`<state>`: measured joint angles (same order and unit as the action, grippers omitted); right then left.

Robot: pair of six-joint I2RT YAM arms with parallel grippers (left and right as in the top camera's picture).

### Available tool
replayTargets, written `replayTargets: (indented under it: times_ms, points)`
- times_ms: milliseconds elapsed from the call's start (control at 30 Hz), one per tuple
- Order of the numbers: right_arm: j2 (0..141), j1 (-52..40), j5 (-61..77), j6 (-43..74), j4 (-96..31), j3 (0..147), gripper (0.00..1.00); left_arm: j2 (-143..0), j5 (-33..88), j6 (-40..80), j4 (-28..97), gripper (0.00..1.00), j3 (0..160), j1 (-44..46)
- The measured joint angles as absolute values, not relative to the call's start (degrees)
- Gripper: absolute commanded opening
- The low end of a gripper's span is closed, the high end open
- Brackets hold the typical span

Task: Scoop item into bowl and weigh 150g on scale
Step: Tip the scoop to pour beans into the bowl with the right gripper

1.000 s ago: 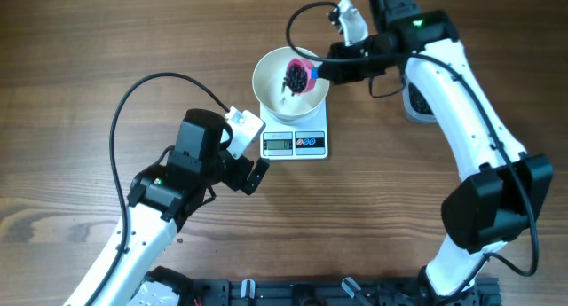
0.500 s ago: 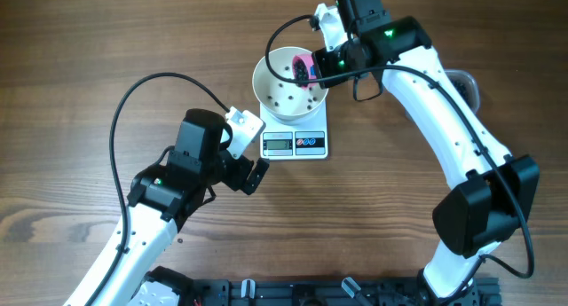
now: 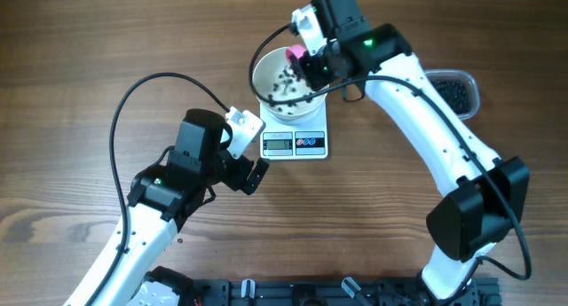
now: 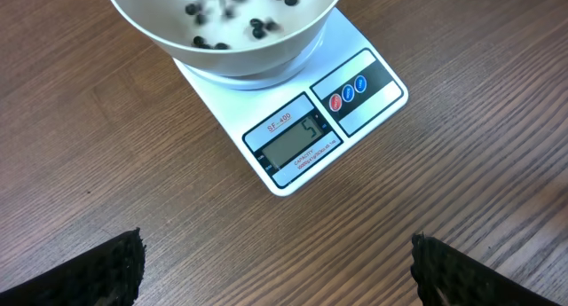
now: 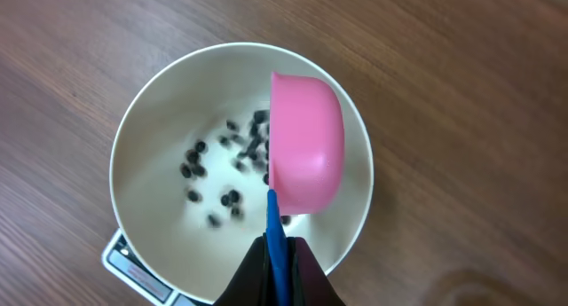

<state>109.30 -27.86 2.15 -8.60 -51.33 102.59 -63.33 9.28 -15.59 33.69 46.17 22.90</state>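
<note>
Pink scoop (image 5: 306,155) tipped over the bowl (image 5: 133,137) on the scale (image 4: 306,129).
Right jaws clamp its blue handle (image 5: 278,244); black beans (image 5: 232,200) scatter the bowl's floor; left jaws stand wide, empty, nearby.

overhead: far, straight down | left wrist: near, oblique | right wrist: near, downward | shared: bowl (image 5: 146,129)

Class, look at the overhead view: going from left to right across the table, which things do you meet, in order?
left gripper → scale → clear tub. The bowl stands on the scale, so it has no place of its own in the order.
</note>
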Motion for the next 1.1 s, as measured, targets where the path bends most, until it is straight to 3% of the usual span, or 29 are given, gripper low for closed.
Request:
replayTargets:
  times_ms: [367, 1100]
  points:
    - [109.3, -30.2, -4.7, -12.6, -51.1, 102.6, 0.04, -63.3, 9.3, -15.6, 33.7, 1.00, 46.2, 22.9]
    - [109.3, -30.2, -5.7, -16.9, -50.3, 102.6, 0.04, -63.3, 9.3, -15.6, 33.7, 1.00, 46.2, 22.9]
